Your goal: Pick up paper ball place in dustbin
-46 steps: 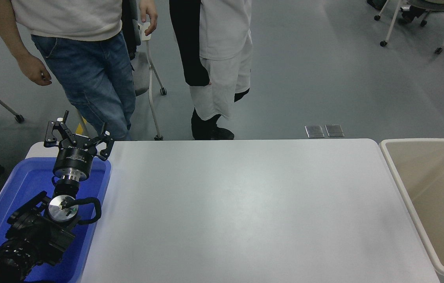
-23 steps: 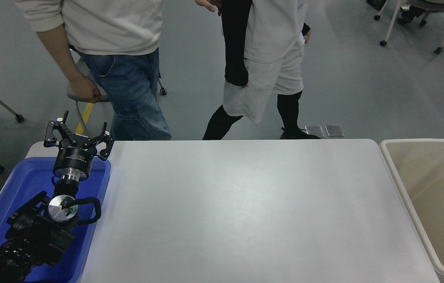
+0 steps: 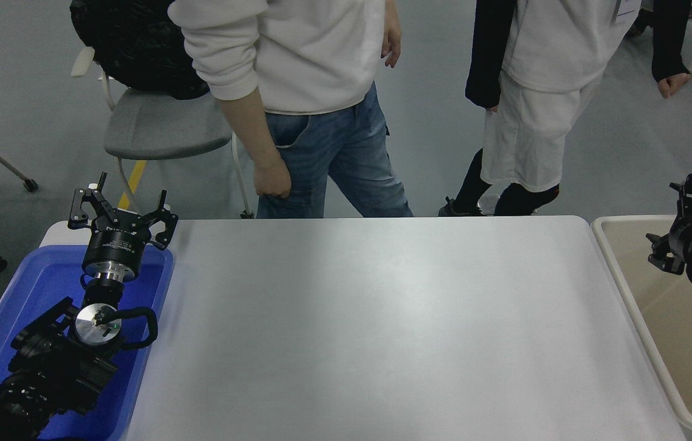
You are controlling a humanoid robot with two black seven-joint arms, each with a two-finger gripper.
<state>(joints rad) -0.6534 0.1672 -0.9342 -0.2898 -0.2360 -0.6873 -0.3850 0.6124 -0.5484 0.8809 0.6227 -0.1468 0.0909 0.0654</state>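
No paper ball shows anywhere in the head view. The beige dustbin (image 3: 614,269) stands off the table's right end, and what I see of its inside holds nothing. My right gripper (image 3: 674,222) hangs over the bin's far left part, open, with nothing between its fingers. My left gripper (image 3: 121,213) is parked at the lower left over the blue tray (image 3: 27,288), open and empty.
The white table (image 3: 376,331) fills the middle. Two people stand close to its far edge, one in jeans (image 3: 333,153), one in white (image 3: 536,122). A grey chair (image 3: 162,128) with a black bag stands behind the table's left end.
My right gripper has risen from over the bin at the right edge to above its far rim. Both people have walked to the right. The left arm has not moved.
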